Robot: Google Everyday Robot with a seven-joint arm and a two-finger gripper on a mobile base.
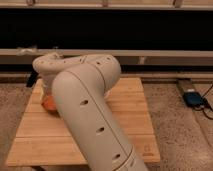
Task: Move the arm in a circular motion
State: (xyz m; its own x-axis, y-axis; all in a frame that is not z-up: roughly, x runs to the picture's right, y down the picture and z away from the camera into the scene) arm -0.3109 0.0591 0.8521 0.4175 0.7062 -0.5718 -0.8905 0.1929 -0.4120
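The cream-white arm fills the middle of the camera view. Its thick segment rises from the bottom edge, bends at a bulbous joint and runs left over the wooden table. Small dark round holes dot its side. The gripper points down at the arm's far left end, mostly hidden behind the arm. An orange object lies on the table under the arm's end, mostly hidden by it.
A low wall with a long pale ledge runs behind the table. A blue device with a cable lies on the speckled floor at the right.
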